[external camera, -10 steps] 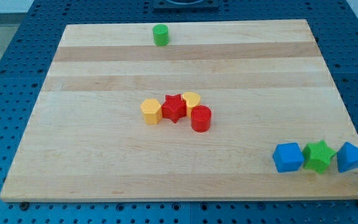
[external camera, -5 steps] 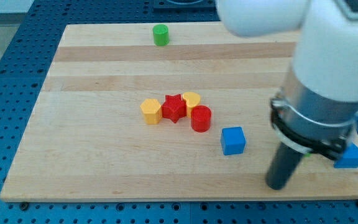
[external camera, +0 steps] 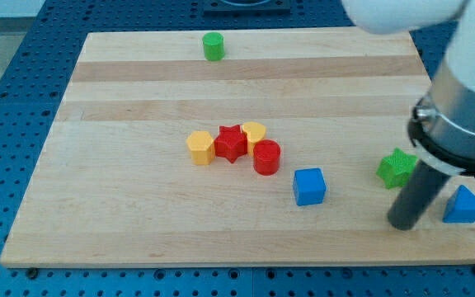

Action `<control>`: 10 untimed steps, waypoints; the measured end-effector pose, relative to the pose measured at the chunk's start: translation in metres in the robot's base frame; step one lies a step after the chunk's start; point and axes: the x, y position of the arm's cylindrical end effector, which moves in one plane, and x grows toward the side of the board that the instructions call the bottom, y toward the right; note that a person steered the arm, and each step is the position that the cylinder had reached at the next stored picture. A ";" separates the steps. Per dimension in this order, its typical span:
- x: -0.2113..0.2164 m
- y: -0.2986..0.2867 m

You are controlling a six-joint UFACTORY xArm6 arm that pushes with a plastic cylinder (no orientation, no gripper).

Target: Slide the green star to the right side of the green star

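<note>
Camera view: green star (external camera: pixel 397 168) flat, no long axis, just above my tip (external camera: pixel 402 224); no claw.

A pale striped wooden table (external camera: pixel 138 223) is sitting on a blue pegboard (external camera: pixel 7 99). A green star (external camera: pixel 397 168), green cylinder (external camera: pixel 213 46), blue cube (external camera: pixel 309 186), blue triangular block (external camera: pixel 465 205), red star (external camera: pixel 231 143), red cylinder (external camera: pixel 266 157), yellow hexagon (external camera: pixel 200 148) and yellow heart (external camera: pixel 254 131) are showing. The rod is showing dark, the arm white.

My tip (external camera: pixel 402 224) just below green star (external camera: pixel 397 168), beside blue triangular block (external camera: pixel 465 205).
</note>
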 end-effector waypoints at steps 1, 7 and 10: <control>-0.048 0.002; -0.183 -0.065; -0.168 -0.106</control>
